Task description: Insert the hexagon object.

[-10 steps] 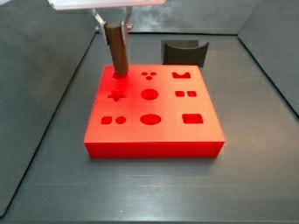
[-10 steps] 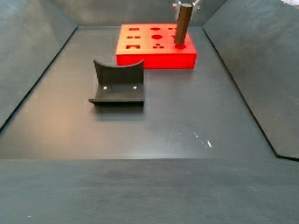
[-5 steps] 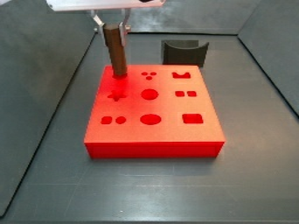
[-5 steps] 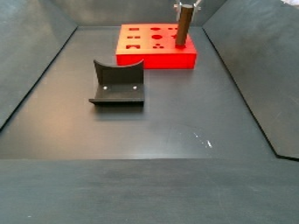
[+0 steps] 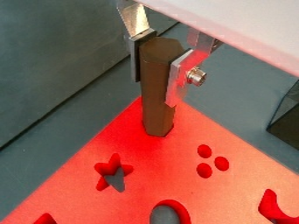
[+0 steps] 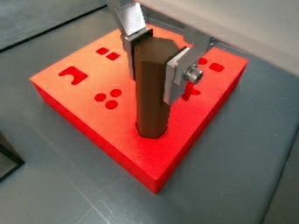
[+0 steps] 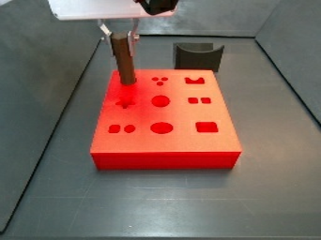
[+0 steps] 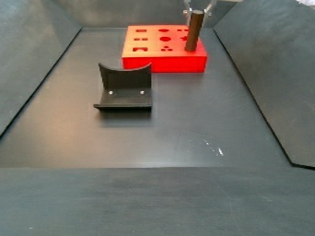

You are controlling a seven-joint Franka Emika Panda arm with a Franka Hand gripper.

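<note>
The hexagon object (image 5: 156, 83), a long dark brown six-sided peg, stands upright with its lower end at the top face of the red block (image 5: 233, 206), near a corner. It shows in both wrist views (image 6: 149, 87) and both side views (image 7: 124, 61) (image 8: 192, 29). My gripper (image 5: 163, 54) is shut on the peg's upper end, the silver fingers (image 6: 177, 74) pressing its opposite sides. The gripper (image 7: 119, 34) hangs above the block (image 7: 163, 122). The peg's lower tip hides the hole beneath it.
The block (image 8: 164, 48) has several shaped holes: star (image 5: 112, 171), round, dots, rectangle. A dark grey curved holder (image 8: 124, 87) stands on the dark floor (image 8: 172, 138) away from the block; it also shows in a side view (image 7: 198, 54). Grey walls enclose the floor.
The peg has sunk a little lower at the block's corner; the gripper has come down slightly with it.
</note>
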